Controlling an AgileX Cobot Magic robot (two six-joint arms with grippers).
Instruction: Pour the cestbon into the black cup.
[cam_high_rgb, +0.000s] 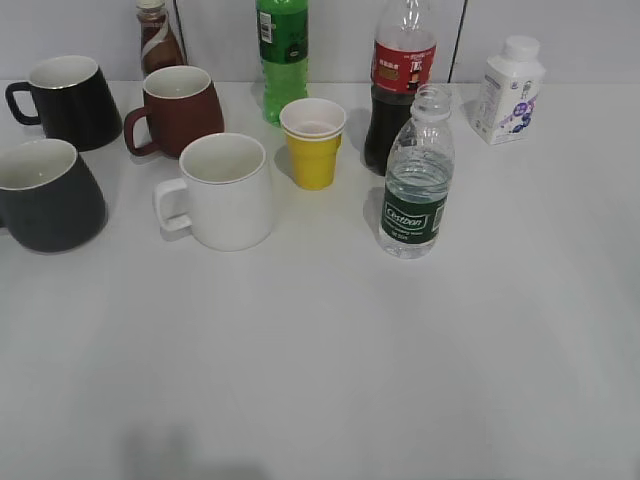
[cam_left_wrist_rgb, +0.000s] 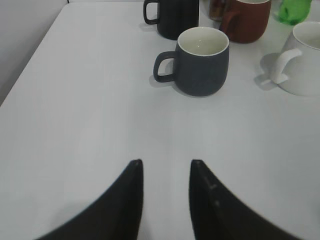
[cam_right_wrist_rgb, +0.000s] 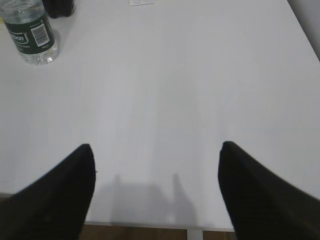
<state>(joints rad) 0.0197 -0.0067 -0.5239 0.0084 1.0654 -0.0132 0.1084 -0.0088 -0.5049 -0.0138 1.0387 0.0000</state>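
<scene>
Cestbon (cam_high_rgb: 417, 190) uncapped, black cup (cam_high_rgb: 45, 195) at left edge; both arms' fingers released

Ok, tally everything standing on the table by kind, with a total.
Mugs: 4 (black cup, glossy black mug, brown mug, white mug)
Bottles: 5 (cestbon, cola bottle, green bottle, brown bottle, white bottle)
Paper cups: 1 (yellow cup)
Total: 10

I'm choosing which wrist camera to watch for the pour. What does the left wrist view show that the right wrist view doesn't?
Only the left wrist view shows the black cup, upright with its handle to the left, plus the brown mug and white mug and the left gripper. Only the right wrist view shows the cestbon, standing at its top left, and the wide-open right gripper. Both show the white table.
</scene>
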